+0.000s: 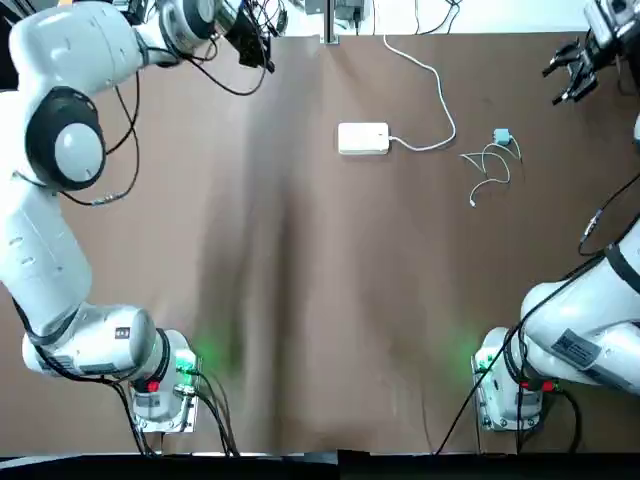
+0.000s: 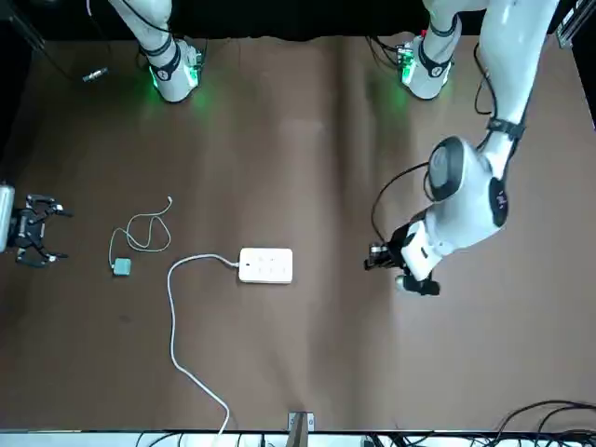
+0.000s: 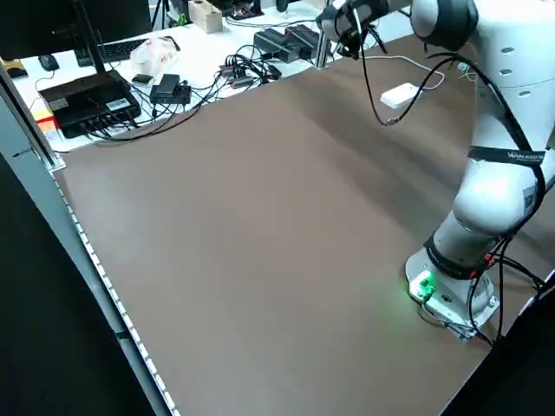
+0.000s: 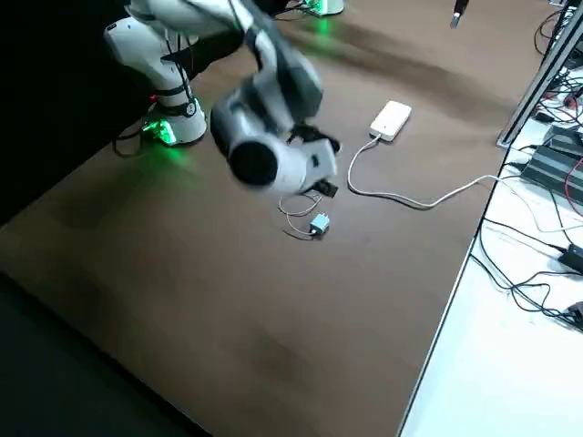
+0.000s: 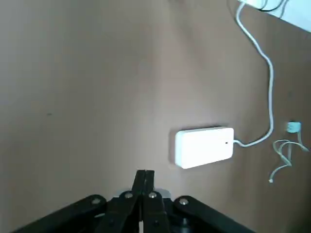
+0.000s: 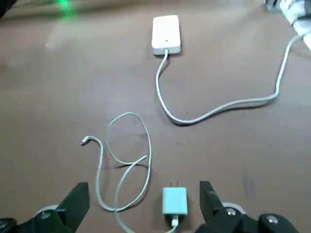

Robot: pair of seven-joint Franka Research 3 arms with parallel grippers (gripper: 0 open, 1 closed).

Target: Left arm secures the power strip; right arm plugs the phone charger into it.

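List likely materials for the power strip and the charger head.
Power strip: probably hard molded plastic, white with a slight sheen; smooth faces and rounded corners suggest it.
Charger head: likely plastic too, teal, gloss unclear; its two thin prongs look like metal, though they're too small to confirm.

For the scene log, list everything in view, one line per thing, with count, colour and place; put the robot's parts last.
rectangular power strip: one, white, toward the table's far side
thick cord: one, white, from strip to far edge
small plug-head phone charger: one, teal, right of the strip
thin charger cable: one, white, looped beside its plug
table: one, brown, under both arms
electronics and wires: several, mostly black, on the white surface beyond
left gripper: one, black, shut, above the table left of the strip
right gripper: one, black, open, above the table near the charger
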